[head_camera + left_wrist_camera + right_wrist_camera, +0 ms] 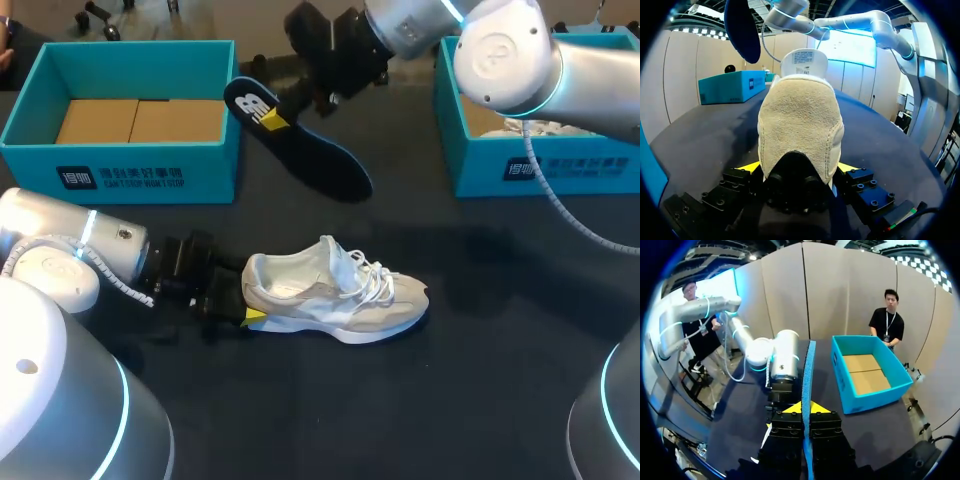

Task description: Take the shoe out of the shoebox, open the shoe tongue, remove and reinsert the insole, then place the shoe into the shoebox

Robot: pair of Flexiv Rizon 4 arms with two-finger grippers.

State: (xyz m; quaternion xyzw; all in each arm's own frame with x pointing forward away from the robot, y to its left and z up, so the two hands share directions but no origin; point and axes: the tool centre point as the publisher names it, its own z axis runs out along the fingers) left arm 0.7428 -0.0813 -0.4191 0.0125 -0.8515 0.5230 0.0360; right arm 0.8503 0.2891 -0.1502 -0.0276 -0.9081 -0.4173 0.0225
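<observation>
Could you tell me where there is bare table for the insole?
Free: right of the shoe, in front of the right shoebox, and along the near edge. Crowded: beside the left shoebox, where the right claw holds the insole, and at the left claw.

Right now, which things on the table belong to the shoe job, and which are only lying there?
For the job: shoe, heel in the left gripper; insole, held by the right gripper; empty shoebox.
Lying about: probably the second teal box, with something white inside.
</observation>
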